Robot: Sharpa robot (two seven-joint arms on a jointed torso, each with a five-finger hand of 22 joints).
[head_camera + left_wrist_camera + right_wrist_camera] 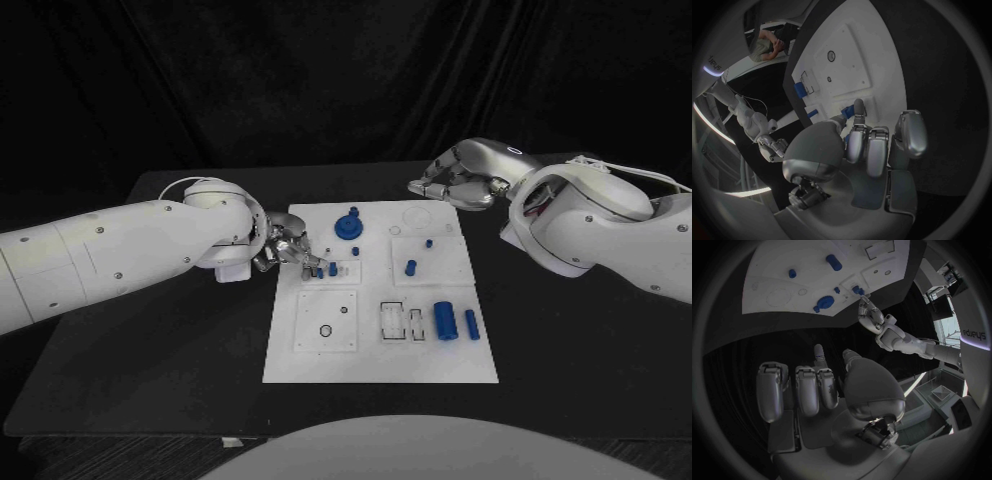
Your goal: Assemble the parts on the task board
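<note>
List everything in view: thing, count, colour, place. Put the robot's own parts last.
Table: one, black, under everything.
Task board: one, white, middle of the table.
Round knobbed part: one, blue, far end of the board.
Small parts: several, blue, far half of the board; exact count unclear.
Cylinders: two, blue, lying side by side near the board's right edge.
Left hand: one, silver, at the board's left edge, fingertips by the small parts.
Right hand: one, silver, above the table beyond the board's far right corner, holding nothing.
</note>
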